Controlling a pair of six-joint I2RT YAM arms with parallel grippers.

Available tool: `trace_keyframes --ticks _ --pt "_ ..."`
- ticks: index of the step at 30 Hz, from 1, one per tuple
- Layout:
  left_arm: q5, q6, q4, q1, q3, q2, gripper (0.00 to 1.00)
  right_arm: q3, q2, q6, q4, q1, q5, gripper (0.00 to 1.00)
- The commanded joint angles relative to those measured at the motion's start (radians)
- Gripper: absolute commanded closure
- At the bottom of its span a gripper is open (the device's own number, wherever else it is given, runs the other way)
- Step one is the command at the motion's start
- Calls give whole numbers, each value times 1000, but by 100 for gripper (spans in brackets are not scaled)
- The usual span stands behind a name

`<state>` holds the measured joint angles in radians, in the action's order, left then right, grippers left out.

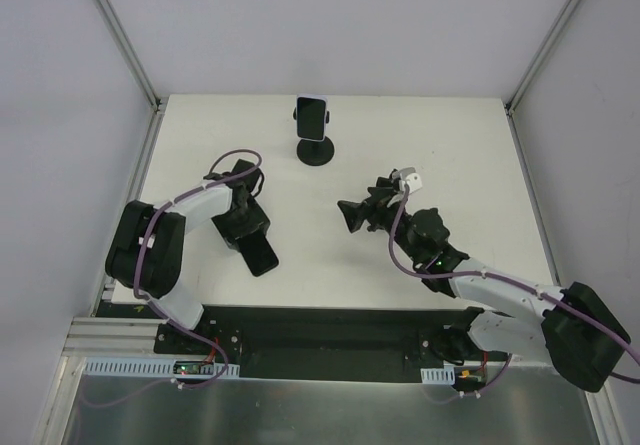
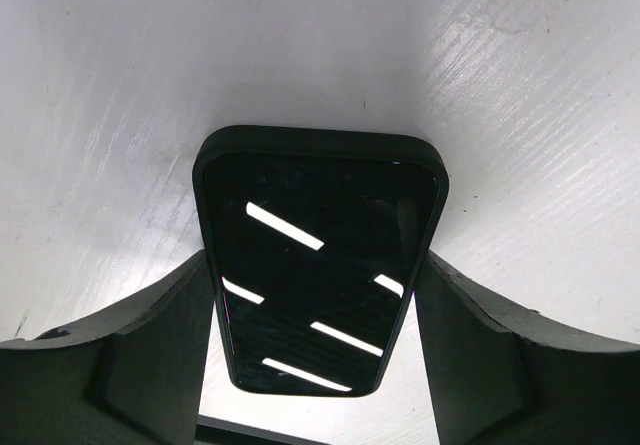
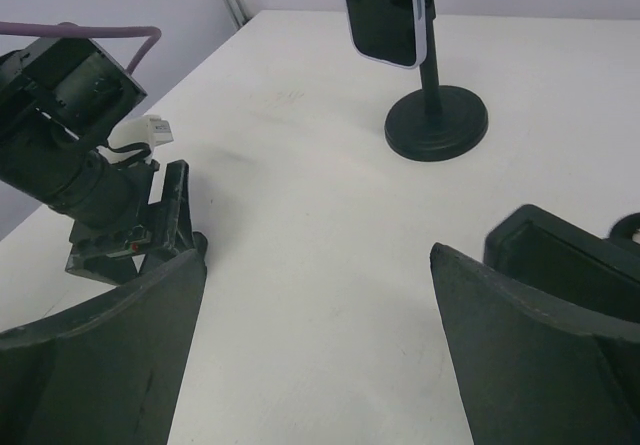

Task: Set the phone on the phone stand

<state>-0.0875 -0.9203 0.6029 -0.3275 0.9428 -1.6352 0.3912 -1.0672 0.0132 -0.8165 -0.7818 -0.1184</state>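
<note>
A black phone (image 2: 320,205) with a dark glossy screen lies between the fingers of my left gripper (image 2: 315,265), which is shut on its two long sides, low over the white table. In the top view the phone (image 1: 263,256) sticks out of the left gripper (image 1: 248,233) toward the near edge. The black phone stand (image 1: 317,151) stands at the back middle with a pale-cased phone (image 1: 313,115) on it. Stand (image 3: 436,123) and pale-cased phone (image 3: 383,13) also show in the right wrist view. My right gripper (image 1: 353,215) is open and empty, to the right of the left one (image 3: 318,255).
The white table (image 1: 440,155) has grey walls at the back and both sides. The left arm's wrist (image 3: 75,160) with its purple cable shows at the left of the right wrist view. A black rail runs along the near edge (image 1: 320,325).
</note>
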Motion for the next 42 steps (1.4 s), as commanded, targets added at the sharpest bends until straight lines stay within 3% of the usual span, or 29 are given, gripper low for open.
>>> trace_keyframes --ticks 1,7,11,17,23,28,32,34,35,36,37,38,39,41,42 --pt "6 -3 2 -8 -62 11 98 126 -69 -36 46 -57 -67 4" --pt "60 112 -67 -11 -64 119 100 189 -154 -122 69 -154 -18 4" --pt "185 162 -199 -16 -121 306 100 230 -214 -122 73 -154 109 4" --pt "262 172 -321 -33 -127 526 100 296 -313 -52 99 -155 227 1" --pt "252 143 -333 -97 -59 577 100 360 -410 53 57 -157 345 8" --pt "210 104 -350 -169 -9 571 100 371 -444 80 42 -158 353 18" --pt "169 81 -367 -223 16 572 100 364 -436 79 45 -155 338 32" --pt "161 78 -388 -246 21 577 100 360 -419 76 42 -157 345 47" --pt "158 78 -394 -252 21 578 100 347 -412 74 36 -157 342 57" --pt "158 83 -403 -255 17 583 100 338 -401 74 27 -155 336 83" --pt "158 87 -414 -258 14 595 100 327 -377 76 17 -152 333 95" --pt "160 93 -432 -262 8 603 98 318 -363 70 14 -149 339 99" --pt "175 116 -452 -262 -8 613 67 298 -344 64 10 -143 353 99" --pt "201 144 -521 -260 -36 650 32 270 -275 51 -10 -125 388 99" --pt "228 184 -541 -260 -65 666 21 237 -248 53 -19 -116 405 99"
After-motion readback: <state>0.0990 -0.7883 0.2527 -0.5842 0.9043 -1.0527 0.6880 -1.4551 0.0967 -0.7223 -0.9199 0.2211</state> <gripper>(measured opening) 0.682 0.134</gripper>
